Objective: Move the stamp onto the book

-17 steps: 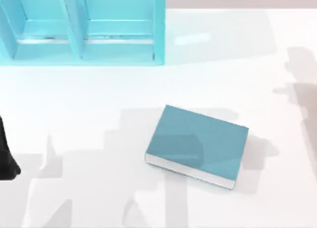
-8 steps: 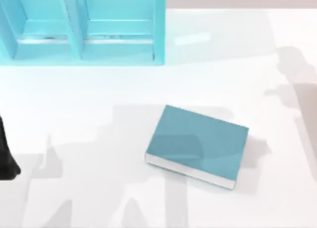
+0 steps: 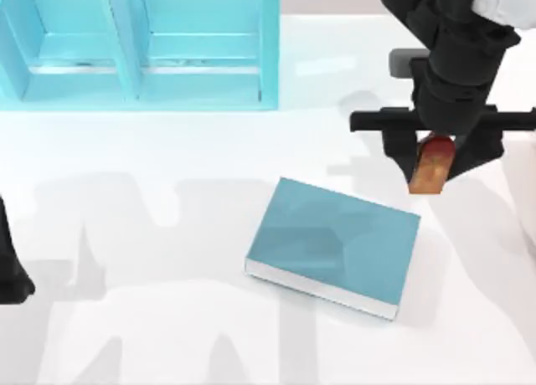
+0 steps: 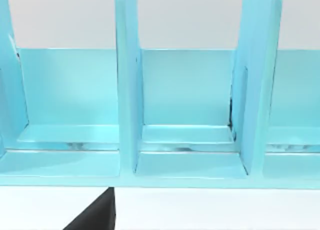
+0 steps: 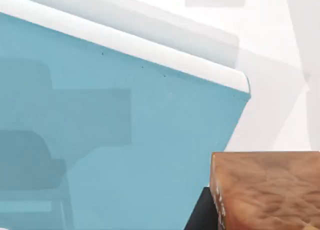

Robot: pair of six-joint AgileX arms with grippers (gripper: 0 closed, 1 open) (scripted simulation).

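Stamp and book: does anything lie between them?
No. In the top view, bare white table separates the stamp, held by the right gripper, from the book.

The stamp (image 3: pixel 432 165), a small orange-tan block with a rounded dark red top, hangs tilted above the table, just beyond the book's far right corner. The book (image 3: pixel 335 244) lies flat and closed near the table's middle, teal-blue cover up, white page edges facing the near side.
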